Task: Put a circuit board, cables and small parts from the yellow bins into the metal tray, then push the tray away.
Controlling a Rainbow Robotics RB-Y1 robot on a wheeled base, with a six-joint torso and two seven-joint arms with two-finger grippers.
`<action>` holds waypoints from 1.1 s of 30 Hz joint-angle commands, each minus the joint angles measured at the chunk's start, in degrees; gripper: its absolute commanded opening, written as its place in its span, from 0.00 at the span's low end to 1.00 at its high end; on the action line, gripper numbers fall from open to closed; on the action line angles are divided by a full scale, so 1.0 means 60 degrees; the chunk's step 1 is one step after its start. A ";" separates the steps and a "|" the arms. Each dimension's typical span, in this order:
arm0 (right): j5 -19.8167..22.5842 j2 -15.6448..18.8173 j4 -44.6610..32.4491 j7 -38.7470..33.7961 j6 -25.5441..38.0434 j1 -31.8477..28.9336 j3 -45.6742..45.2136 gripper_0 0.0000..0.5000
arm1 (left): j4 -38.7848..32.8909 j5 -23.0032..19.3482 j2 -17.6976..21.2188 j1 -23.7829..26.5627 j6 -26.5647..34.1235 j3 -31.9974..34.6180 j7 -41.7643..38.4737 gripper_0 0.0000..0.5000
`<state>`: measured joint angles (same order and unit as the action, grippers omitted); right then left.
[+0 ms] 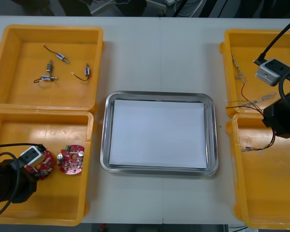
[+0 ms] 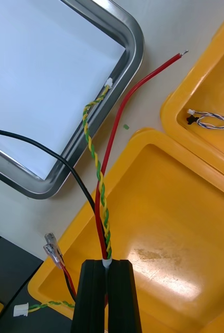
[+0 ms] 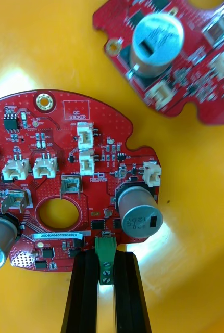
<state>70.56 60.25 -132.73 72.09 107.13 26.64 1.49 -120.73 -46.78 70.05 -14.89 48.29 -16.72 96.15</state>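
Note:
My left gripper [image 1: 37, 170] is down in the near left yellow bin [image 1: 43, 212]. It is shut on the green connector at the edge of a round red circuit board [image 3: 65, 171], fingertips [image 3: 86, 260] either side of the connector. A second red board [image 1: 71, 160] lies just beside it. My right gripper [image 2: 108, 264] hangs over the near right yellow bin [image 1: 270, 193], shut on a bundle of cables [image 2: 99, 171]: red, twisted yellow-green and black. Their loose ends reach toward the metal tray [image 1: 105, 135], which is white inside and holds nothing.
Several small metal parts [image 1: 50, 72] with wire tails lie in the far left bin [image 1: 19, 34]. A twisted blue and white cable [image 2: 216, 120] rests in the far right bin [image 1: 232, 38]. Bare table shows beyond the tray.

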 commanded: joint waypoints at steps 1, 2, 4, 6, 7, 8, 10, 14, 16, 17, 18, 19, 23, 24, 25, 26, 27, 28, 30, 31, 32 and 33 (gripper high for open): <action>-0.0056 -0.0345 -0.0246 0.0143 0.0163 0.0277 0.0015 0.00 | -0.0518 -0.0406 0.0132 0.0138 0.1180 0.1117 0.0558 0.00; -0.0085 -0.0359 -0.0246 0.0143 0.0178 0.0277 0.0029 0.00 | -0.0576 -0.0640 0.0132 0.0138 0.1444 0.1380 0.0528 0.00; -0.0100 -0.0374 -0.0261 0.0143 0.0222 0.0291 0.0015 0.00 | -0.0664 -0.0889 0.0102 0.0138 0.1854 0.1761 0.0499 0.00; -0.0100 -0.0389 -0.0261 0.0143 0.0251 0.0277 0.0015 0.00 | -0.0767 -0.1109 0.0029 0.0153 0.2249 0.2113 0.0470 0.00; -0.0100 -0.0389 -0.0246 0.0143 0.0280 0.0291 0.0015 0.00 | -0.0840 -0.1226 -0.0015 0.0153 0.2542 0.2391 0.0455 0.00; -0.0115 -0.0374 -0.0246 0.0143 0.0310 0.0291 0.0015 0.00 | -0.0913 -0.1285 -0.0088 0.0153 0.2806 0.2581 0.0441 0.00; -0.0129 -0.0389 -0.0246 0.0143 0.0339 0.0277 0.0015 0.00 | -0.1060 -0.1329 -0.0220 0.0197 0.3275 0.2889 0.0353 0.00; -0.0158 -0.0418 -0.0261 0.0158 0.0368 0.0291 0.0015 0.00 | -0.1353 -0.1460 -0.0571 0.0695 0.4520 0.3226 -0.0160 0.00; -0.0158 -0.0418 -0.0261 0.0158 0.0368 0.0277 0.0015 0.00 | -0.1558 -0.1431 -0.0659 0.0973 0.4959 0.3226 -0.0570 0.00; -0.0158 -0.0418 -0.0261 0.0158 0.0368 0.0291 0.0015 0.00 | -0.1704 -0.1402 -0.0747 0.1163 0.5223 0.3226 -0.0863 0.00; -0.0158 -0.0418 -0.0246 0.0158 0.0368 0.0277 0.0015 0.00 | -0.1763 -0.1402 -0.0791 0.1251 0.5370 0.3226 -0.1010 0.00; -0.0158 -0.0418 -0.0246 0.0158 0.0383 0.0277 0.0015 0.00 | -0.1895 -0.1387 -0.0879 0.1427 0.5648 0.3226 -0.1303 0.00; -0.0173 -0.0433 -0.0246 0.0158 0.0368 0.0291 0.0015 0.00 | -0.2422 -0.1358 -0.1187 0.2057 0.6703 0.3226 -0.2108 0.00; -0.0188 -0.0433 -0.0246 0.0158 0.0368 0.0291 0.0015 0.00 | -0.2495 -0.1373 -0.1216 0.2145 0.6849 0.3226 -0.2211 0.00; -0.0202 -0.0433 -0.0261 0.0158 0.0368 0.0291 0.0015 0.00 | -0.2642 -0.1387 -0.1289 0.2321 0.7157 0.3211 -0.2445 0.00; -0.0217 -0.0433 -0.0261 0.0158 0.0383 0.0277 0.0015 0.00 | -0.2788 -0.1387 -0.1377 0.2511 0.7435 0.3197 -0.2636 0.00; -0.0217 -0.0433 -0.0261 0.0158 0.0368 0.0291 0.0015 0.00 | -0.2935 -0.1387 -0.1436 0.2687 0.7699 0.3138 -0.2826 0.00; -0.0232 -0.0433 -0.0246 0.0158 0.0368 0.0291 0.0015 0.00 | -0.3008 -0.1387 -0.1465 0.2789 0.7816 0.3094 -0.2943 0.00; -0.0246 -0.0433 -0.0246 0.0172 0.0368 0.0291 0.0015 0.00 | -0.3213 -0.1358 -0.1553 0.3068 0.8094 0.2948 -0.3280 0.00; -0.0246 -0.0433 -0.0261 0.0172 0.0368 0.0291 0.0015 0.00 | -0.3330 -0.1343 -0.1582 0.3214 0.8197 0.2845 -0.3485 0.00; -0.0246 -0.0447 -0.0261 0.0187 0.0368 0.0291 0.0015 0.00 | -0.3433 -0.1329 -0.1582 0.3361 0.8241 0.2699 -0.3734 0.00; -0.0246 -0.0447 -0.0261 0.0187 0.0368 0.0291 0.0015 0.00 | -0.3477 -0.1329 -0.1582 0.3449 0.8255 0.2640 -0.3851 0.00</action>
<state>69.59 58.43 -132.81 72.09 108.90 26.73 1.51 -138.82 -54.93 61.29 2.01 96.75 1.14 75.48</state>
